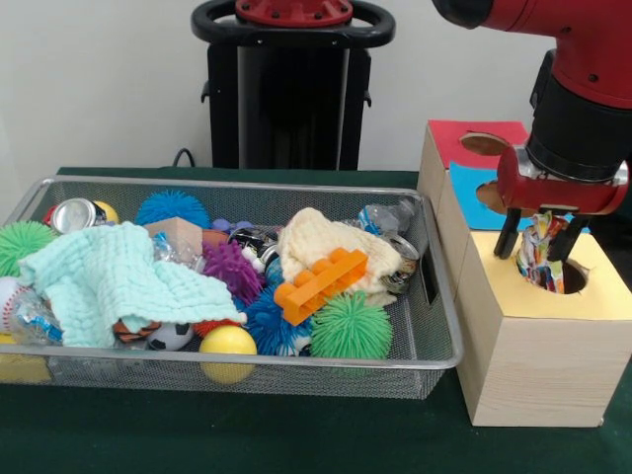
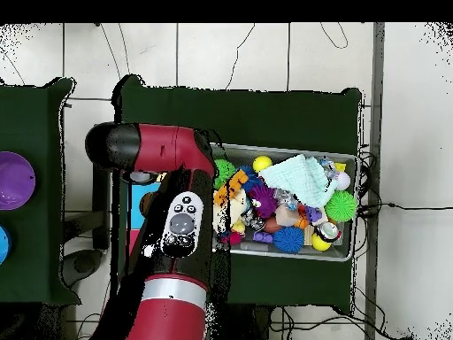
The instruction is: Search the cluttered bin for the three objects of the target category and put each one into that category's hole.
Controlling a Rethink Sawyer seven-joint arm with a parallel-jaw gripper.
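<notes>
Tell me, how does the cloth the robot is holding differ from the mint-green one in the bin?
The rag in the gripper is white with many bright colours; the mint cloth is plain. The rag hangs bunched and upright, its lower end in the yellow hole; the mint cloth lies spread flat over toys in the bin. The rag looks smaller. Both are soft fabric.

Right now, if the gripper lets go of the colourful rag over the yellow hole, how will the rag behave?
The colourful rag hangs crumpled and limp between the fingers of the gripper, so it is probably floppy and light. Its lower end is already at the yellow hole, so it would likely drop in. It might snag, because the hole's edge looks rough.
</notes>
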